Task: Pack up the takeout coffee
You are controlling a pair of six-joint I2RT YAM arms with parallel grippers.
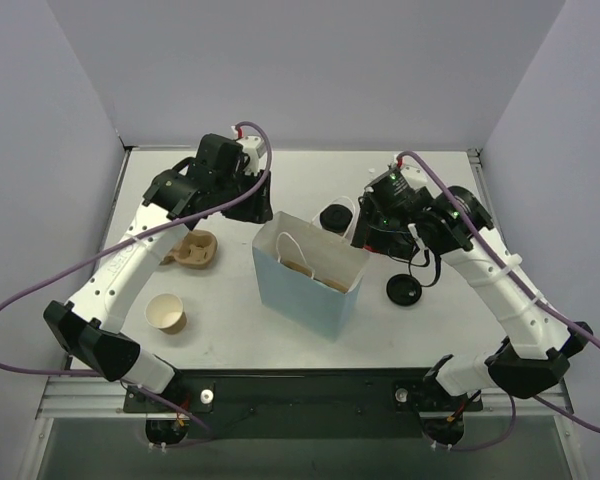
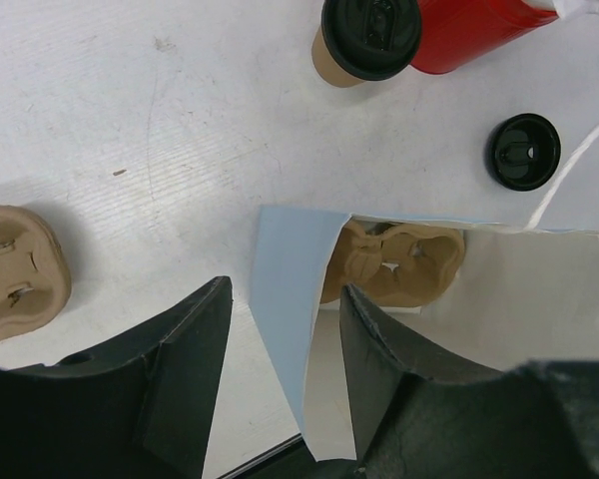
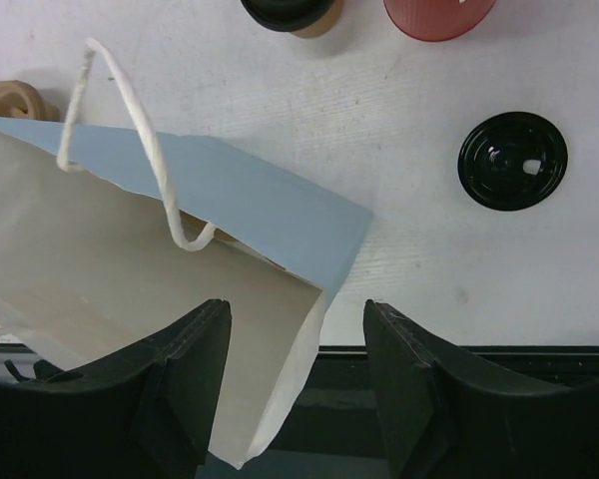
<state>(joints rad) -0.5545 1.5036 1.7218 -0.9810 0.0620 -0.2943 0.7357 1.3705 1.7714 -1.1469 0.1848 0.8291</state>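
Note:
The takeout coffee [image 1: 334, 217], a small tan cup with a black lid, stands on the table behind the blue bag [image 1: 310, 280]; it also shows in the left wrist view [image 2: 364, 40] and at the top edge of the right wrist view [image 3: 292, 14]. The bag stands upright and open, with a tan cup carrier [image 2: 399, 261] inside. My left gripper [image 2: 285, 289] is open astride the bag's far left rim, with a gap on each side of the paper. At the bag's right corner [image 3: 324, 299] my right gripper [image 3: 298, 306] is open too, and that corner lies between its fingers.
A red cup [image 2: 469, 30] stands next to the coffee. A loose black lid [image 1: 403, 290] lies right of the bag. Left of the bag are a second tan carrier [image 1: 195, 250] and a lidless tan cup [image 1: 166, 313]. White rope handles [image 3: 130, 130] rise from the bag's rim.

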